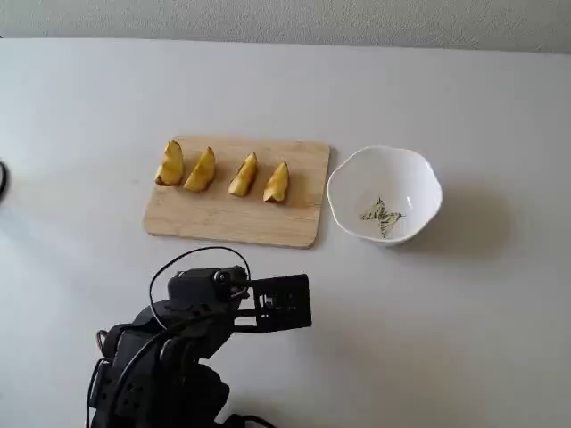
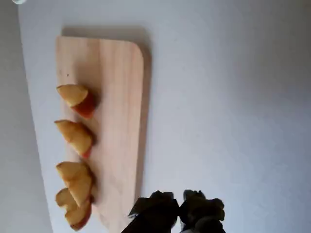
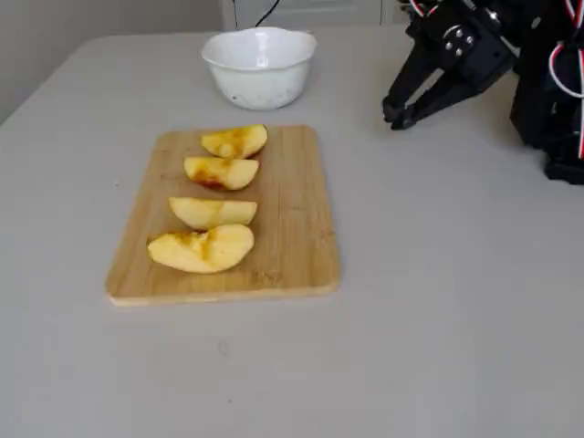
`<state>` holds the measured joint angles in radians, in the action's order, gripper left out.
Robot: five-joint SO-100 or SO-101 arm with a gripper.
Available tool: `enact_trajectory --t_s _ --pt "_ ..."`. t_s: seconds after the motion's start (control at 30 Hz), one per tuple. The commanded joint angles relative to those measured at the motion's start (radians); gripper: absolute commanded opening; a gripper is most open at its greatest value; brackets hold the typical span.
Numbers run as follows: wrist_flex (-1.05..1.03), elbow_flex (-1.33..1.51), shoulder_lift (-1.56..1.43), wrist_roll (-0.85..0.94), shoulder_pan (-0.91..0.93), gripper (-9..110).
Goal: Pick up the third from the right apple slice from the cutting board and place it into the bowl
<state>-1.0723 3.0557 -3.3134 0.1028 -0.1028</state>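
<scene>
We note the black two-finger gripper [image 3: 399, 114] hanging just over the pale grey worktop [image 1: 464, 339], off the board on the arm's side. Its jaws sit close together with only a thin gap, and nothing is between them. The wrist view shows the dark fingertips [image 2: 160, 209] at the bottom edge, beside the board's long edge rather than over it.

The thin light-wood rectangular cutting board with rounded corners [image 1: 223, 223] lies flat between arm and far wall, with four apple wedges in a row along its far half. We judge that spacing is meant to let each be taken singly, though the two at the left end in a fixed view nearly touch.

Counting from the right in that view, the third is the pale golden crescent apple slice with a thin red skin edge [image 1: 201, 170]. It rests on the board, untouched, well apart from the gripper and diagonally across the board from it.

The white glossy bowl with a wavy rim and a dark butterfly drawing inside [image 1: 419, 174] stands just beside the board's right short edge, empty, a short carry from the slices.
</scene>
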Motion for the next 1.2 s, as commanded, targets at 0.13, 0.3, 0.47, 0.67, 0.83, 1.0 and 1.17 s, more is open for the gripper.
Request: enact_trajectory --t_s 0.13,0.3,0.47,0.67,0.83,1.0,1.17 --pt "0.021 -0.005 -0.011 0.005 0.006 2" --pt "0.021 -0.005 -0.011 0.005 0.006 2" --pt "0.021 -0.005 -0.011 0.006 0.006 2" --pt "0.021 -0.005 -0.011 0.009 0.002 2" --pt "0.04 0.0 -0.011 0.046 -0.034 2" --pt "0.104 0.017 -0.012 0.135 -0.08 0" --pt "0.077 -0.032 -0.012 0.439 -0.143 0"
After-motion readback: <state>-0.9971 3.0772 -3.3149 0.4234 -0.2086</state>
